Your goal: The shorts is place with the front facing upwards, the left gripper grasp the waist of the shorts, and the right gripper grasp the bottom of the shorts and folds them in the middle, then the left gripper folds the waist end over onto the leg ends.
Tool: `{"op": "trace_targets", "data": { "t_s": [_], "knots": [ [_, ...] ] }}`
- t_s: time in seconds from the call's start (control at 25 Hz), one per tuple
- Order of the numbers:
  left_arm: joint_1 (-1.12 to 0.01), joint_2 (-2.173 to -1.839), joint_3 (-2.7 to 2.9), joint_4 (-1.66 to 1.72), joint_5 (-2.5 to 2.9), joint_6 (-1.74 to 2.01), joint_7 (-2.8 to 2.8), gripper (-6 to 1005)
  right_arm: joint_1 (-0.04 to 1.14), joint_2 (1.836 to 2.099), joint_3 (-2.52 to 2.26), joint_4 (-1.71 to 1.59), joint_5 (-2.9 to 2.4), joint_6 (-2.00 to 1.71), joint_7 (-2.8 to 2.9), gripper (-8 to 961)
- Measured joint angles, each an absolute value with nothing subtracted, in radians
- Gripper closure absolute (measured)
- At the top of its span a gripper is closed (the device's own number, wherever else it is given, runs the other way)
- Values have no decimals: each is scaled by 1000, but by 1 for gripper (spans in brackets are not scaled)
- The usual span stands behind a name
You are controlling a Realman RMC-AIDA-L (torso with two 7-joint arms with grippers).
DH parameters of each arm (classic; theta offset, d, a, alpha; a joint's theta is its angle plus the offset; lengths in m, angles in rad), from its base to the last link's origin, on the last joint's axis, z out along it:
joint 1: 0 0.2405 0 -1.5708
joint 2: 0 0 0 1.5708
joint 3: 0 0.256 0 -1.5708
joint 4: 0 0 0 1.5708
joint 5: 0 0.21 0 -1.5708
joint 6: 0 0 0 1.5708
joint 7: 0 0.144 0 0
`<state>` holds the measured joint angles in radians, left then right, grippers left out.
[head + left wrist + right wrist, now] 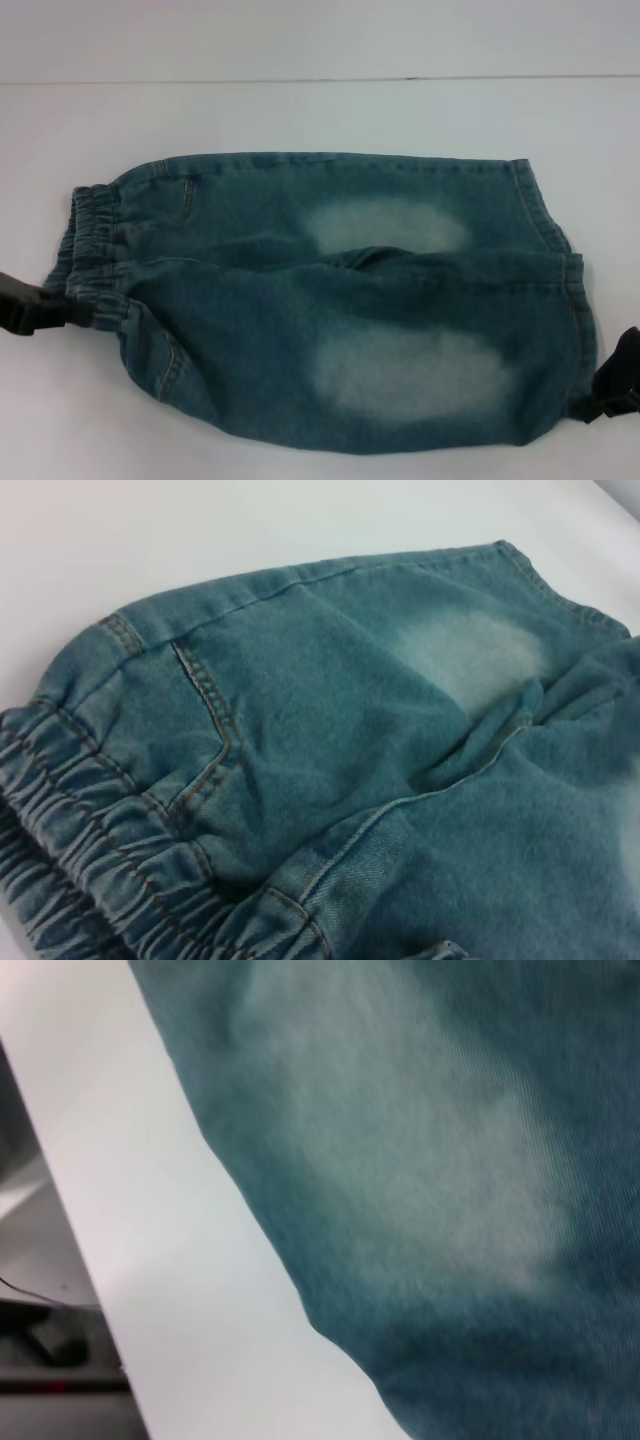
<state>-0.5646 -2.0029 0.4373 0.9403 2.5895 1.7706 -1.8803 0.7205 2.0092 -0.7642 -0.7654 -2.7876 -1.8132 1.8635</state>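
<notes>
Lying flat, shorts [330,300], left end effector [60,310] at waist [90,245], right end effector [612,385] at hems, grips unclear, pocket stitching head- and wrist-visible.

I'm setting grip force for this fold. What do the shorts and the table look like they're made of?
The shorts look like soft washed blue denim: twill weave, tan topstitching, faded pale patches on the legs. The waist is gathered, probably elastic. The table is a smooth, matte white surface, perhaps laminate; the material can't be told for certain.
</notes>
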Motion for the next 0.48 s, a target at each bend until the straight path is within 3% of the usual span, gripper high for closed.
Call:
{"op": "trace_targets", "data": {
  "t_s": [0.28,0.48],
  "knots": [
    [-590,-1981,403,952,2582,1778,-1987,943,687,1935,-607,-745,-2640,-1851,1782,935],
    [-617,-1967,312,952,2578,1754,-2032,943,650,1912,-493,-711,-2517,-1801,1757,934]
  ]
}}
